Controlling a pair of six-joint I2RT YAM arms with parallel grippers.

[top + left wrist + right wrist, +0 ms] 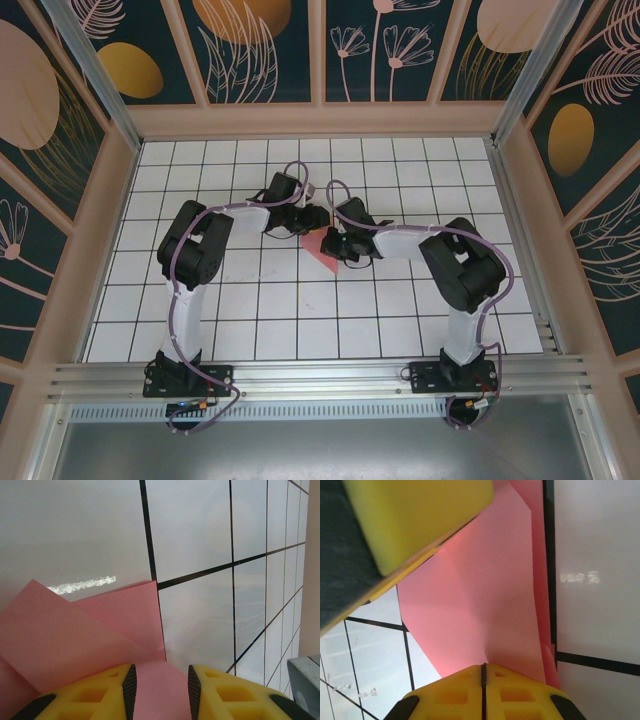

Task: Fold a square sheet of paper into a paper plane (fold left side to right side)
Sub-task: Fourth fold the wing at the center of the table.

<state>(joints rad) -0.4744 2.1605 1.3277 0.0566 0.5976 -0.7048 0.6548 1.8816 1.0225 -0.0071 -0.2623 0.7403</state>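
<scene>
On the desk (300, 320), the right gripper (483, 666), pressed together, pinches the pink paper (485, 590) while the left gripper (161, 674), spread, stands over it

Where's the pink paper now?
The creased salmon-pink sheet of paper lies mid-table in the top view; the right gripper has its jaws shut on one edge, the left gripper hovers open over it.

The left arm (190, 255) and right arm (462, 272) are black with white lower links, black base plates (187, 379) and purple-grey cables (178, 305). The left claw (161, 682) and right claw (483, 674) have yellow, cut-out fingers with black pads.
</scene>
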